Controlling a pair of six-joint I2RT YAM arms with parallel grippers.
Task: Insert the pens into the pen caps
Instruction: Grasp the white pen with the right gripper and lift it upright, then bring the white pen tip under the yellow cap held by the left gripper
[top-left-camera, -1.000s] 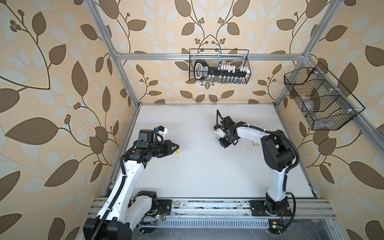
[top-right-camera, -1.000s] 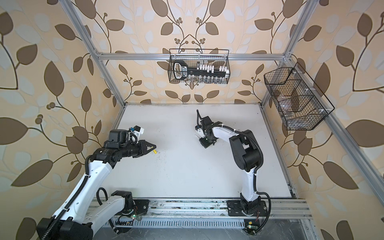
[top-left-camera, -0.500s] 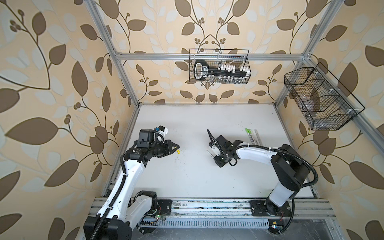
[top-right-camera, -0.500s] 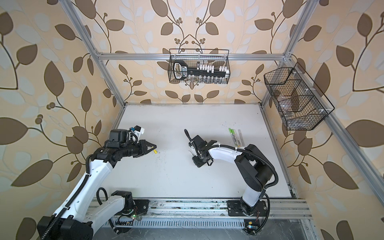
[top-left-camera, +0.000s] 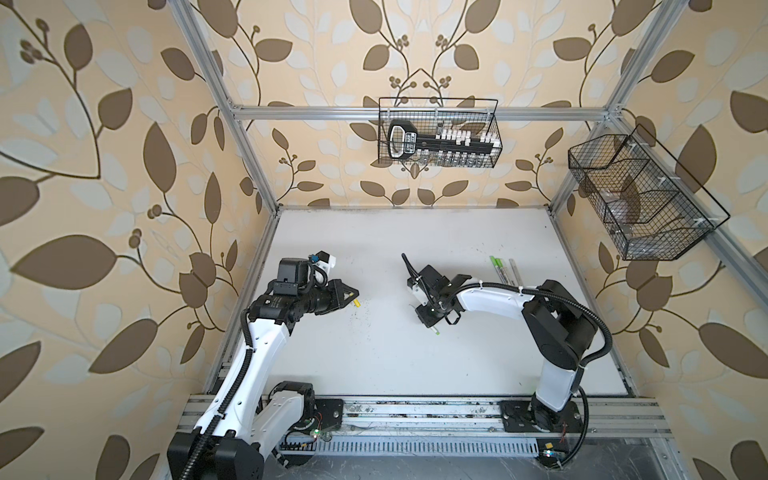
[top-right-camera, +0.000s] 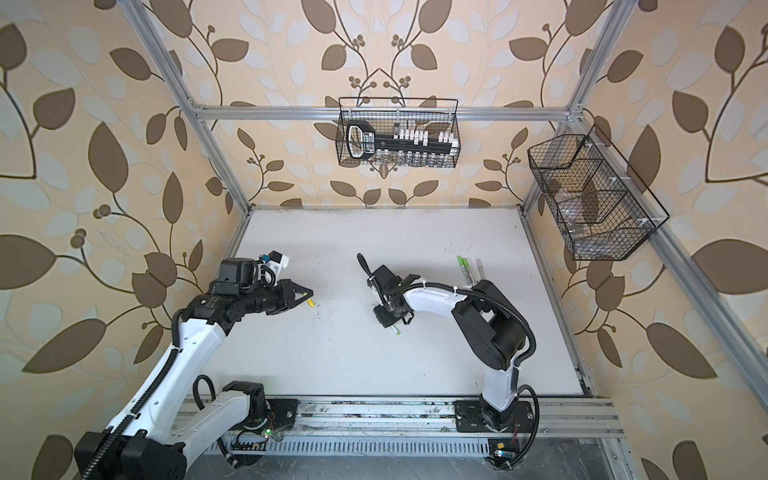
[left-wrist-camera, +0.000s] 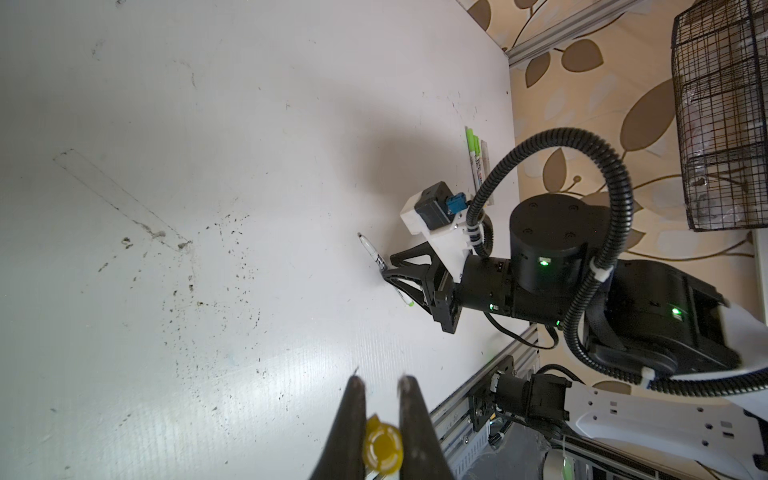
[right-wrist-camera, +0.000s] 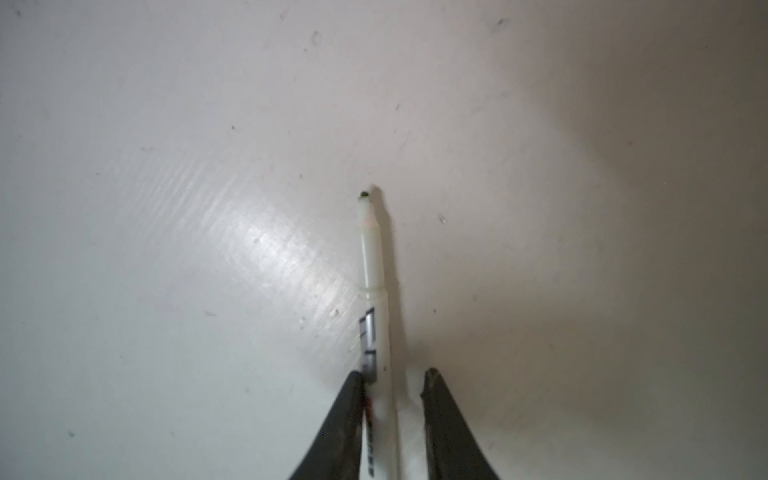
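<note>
Spanning the floor of the cell, the white table (top-left-camera: 374, 232) is the work surface where pen and cap are to meet. The right gripper (right-wrist-camera: 392, 376) hangs low at the centre with its fingers (right-wrist-camera: 345, 419) slightly spread around the uncapped pen (right-wrist-camera: 372, 257). One finger touches the barrel and the other stands clear of it, so nothing is pinched. The pen appears to lie on the table, with its shadow tight beside it and its dark tip pointing away from the gripper. Its greenish tail end pokes out on the near side in both top views. That loose straddle reads as a set-down or a change of grip, probably to get a better hold for insertion. Three capped pens (top-left-camera: 503, 269) lie side by side at the far right, well apart from both grippers, seemingly parked as finished work. Two of them wear green caps (top-left-camera: 493, 261) and one a pale cap (top-left-camera: 512, 262). At the left, the left gripper (left-wrist-camera: 381, 380) is held above the table, pinching the yellow pen cap (left-wrist-camera: 382, 449) across its sides a little back from the tips, likely kept aloft to receive the pen. On the back wall a wire basket (top-left-camera: 436, 101) holds a black handled rack (top-left-camera: 440, 143) carrying small white blocks (top-left-camera: 455, 135). The compartmented wire basket (top-left-camera: 665, 245) on the right wall holds something clear that cannot be made out.
</note>
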